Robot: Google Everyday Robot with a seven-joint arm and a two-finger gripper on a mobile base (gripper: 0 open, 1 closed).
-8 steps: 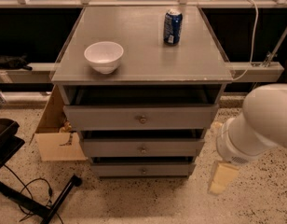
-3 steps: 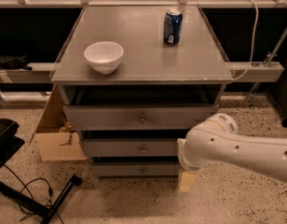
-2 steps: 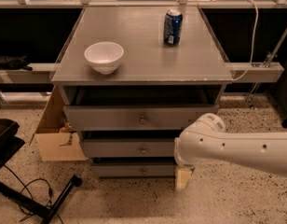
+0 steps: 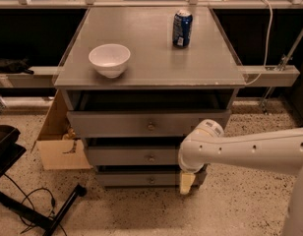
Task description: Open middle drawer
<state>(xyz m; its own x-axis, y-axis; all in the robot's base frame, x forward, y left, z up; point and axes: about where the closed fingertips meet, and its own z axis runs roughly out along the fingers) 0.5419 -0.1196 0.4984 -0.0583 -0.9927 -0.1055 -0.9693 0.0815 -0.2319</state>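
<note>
The grey cabinet has three drawers stacked in its front. The middle drawer (image 4: 136,156) is a wide grey front with a small round metal knob (image 4: 151,158) at its centre, and it sits nearly flush. The top drawer (image 4: 141,124) stands slightly out, and the bottom drawer (image 4: 136,179) is lowest. My white arm (image 4: 250,151) reaches in from the right. Its bulky wrist covers the right end of the middle drawer. My gripper (image 4: 186,182) points down in front of the bottom drawer's right end, right of and below the middle knob.
A white bowl (image 4: 109,59) and a blue can (image 4: 182,28) stand on the cabinet top (image 4: 151,68). An open cardboard box (image 4: 58,141) sits on the floor left of the cabinet. A black stand base with cables (image 4: 23,205) lies at the lower left.
My arm has swung left from beside the cabinet to in front of the right part of the drawers. The drawers have not moved.
</note>
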